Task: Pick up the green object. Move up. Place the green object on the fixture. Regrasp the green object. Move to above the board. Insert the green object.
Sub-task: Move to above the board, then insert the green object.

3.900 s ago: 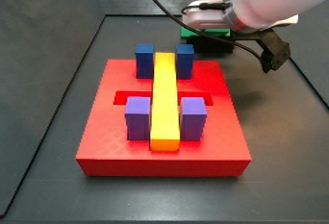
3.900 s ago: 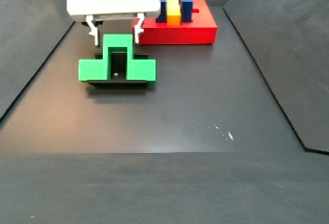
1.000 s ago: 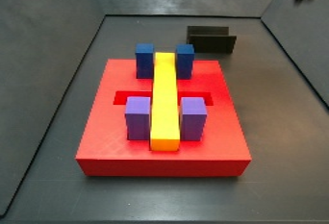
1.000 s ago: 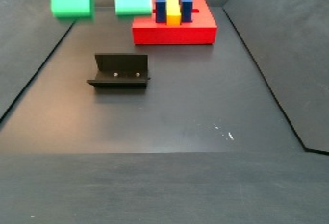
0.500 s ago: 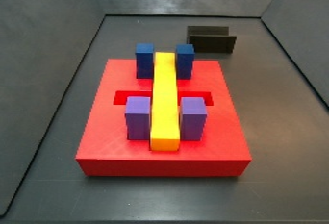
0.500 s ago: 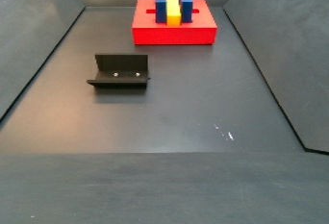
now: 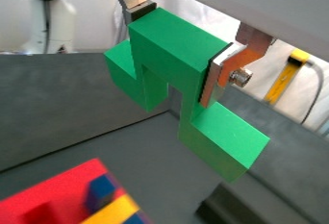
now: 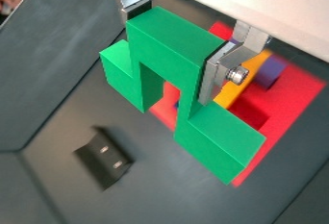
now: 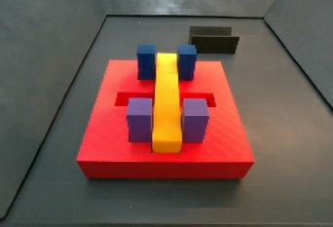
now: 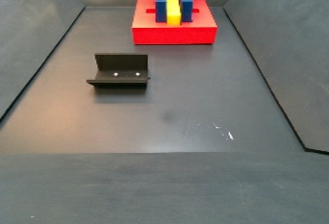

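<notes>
In both wrist views my gripper point(image 7: 178, 47) point(image 8: 176, 47) is shut on the green object point(image 7: 174, 69) point(image 8: 174, 74), its silver fingers point(image 7: 232, 69) pressed on the stem's two sides. It hangs high above the floor. The red board point(image 8: 298, 98) lies below and behind it in a wrist view, and its corner point(image 7: 58, 194) shows in the other wrist picture. The black fixture point(image 8: 106, 158) stands empty on the floor. Both side views show the board point(image 9: 117, 138) point(image 10: 148, 34) and the fixture point(image 9: 215, 41) point(image 10: 118, 71), but neither gripper nor green object.
A long yellow bar point(image 9: 166, 99) lies along the board, with blue blocks point(image 9: 147, 57) at its far end and purple blocks point(image 9: 136, 119) at its near end. Dark walls enclose the black floor point(image 10: 180, 112).
The gripper with the green object rose off the fixture and left both side views at the top. The fixture now stands empty. Since half a second ago the side views show no change.
</notes>
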